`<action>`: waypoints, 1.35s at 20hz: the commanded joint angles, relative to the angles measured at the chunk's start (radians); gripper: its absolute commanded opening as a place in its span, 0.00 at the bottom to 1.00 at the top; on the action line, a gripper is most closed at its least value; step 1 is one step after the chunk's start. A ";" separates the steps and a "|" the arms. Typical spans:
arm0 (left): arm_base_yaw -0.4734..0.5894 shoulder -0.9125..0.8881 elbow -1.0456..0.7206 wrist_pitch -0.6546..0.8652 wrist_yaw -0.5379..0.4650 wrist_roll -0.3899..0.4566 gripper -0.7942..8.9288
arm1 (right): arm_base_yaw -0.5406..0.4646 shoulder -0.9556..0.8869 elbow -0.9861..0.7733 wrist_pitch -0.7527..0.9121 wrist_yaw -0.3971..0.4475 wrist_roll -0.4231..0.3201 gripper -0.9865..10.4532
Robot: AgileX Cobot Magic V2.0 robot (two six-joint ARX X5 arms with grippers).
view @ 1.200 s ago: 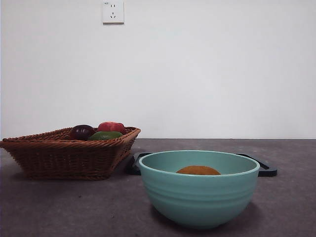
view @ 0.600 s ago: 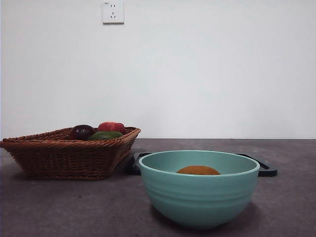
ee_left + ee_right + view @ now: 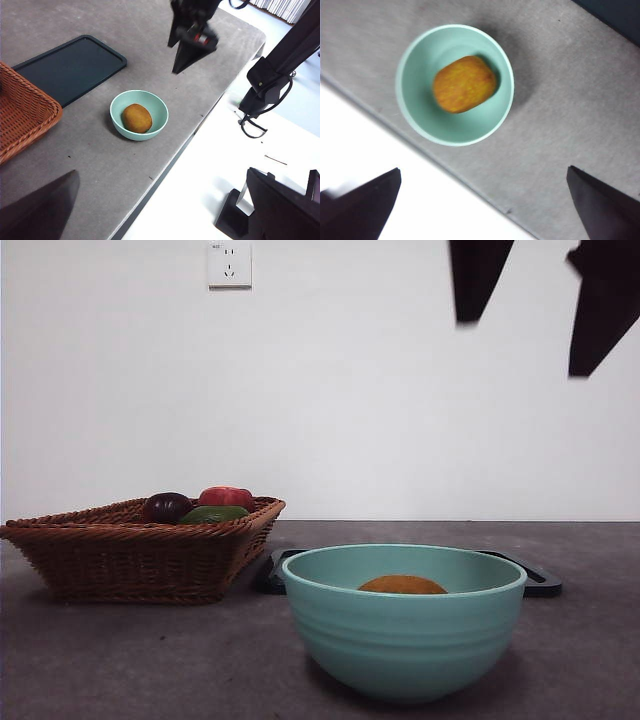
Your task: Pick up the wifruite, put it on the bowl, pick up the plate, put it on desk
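Wicker basket holds fruit; wall socket above

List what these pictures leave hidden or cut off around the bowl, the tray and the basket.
- Front view: the bowl wall hides most of the wifruite and the black tray behind it.
- Left wrist view: the basket is cut by the edge; its fruit is out of frame.
- Right wrist view: only a tray corner shows.
- Front view: the right gripper is cropped at the top.

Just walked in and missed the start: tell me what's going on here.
The wifruite already lies in the bowl on the desk. The right gripper hangs open high above the bowl, holding nothing. The left gripper, also open, waits off to the side. The black plate lies flat behind the bowl, untouched.
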 commanded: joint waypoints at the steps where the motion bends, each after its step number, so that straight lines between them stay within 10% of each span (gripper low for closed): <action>1: -0.008 0.000 0.019 0.020 0.007 -0.002 0.63 | 0.014 0.058 0.015 0.005 0.018 0.025 0.62; 27: -0.008 0.000 0.019 0.051 0.007 -0.002 0.63 | -0.101 0.142 -0.364 0.514 -0.019 0.153 0.50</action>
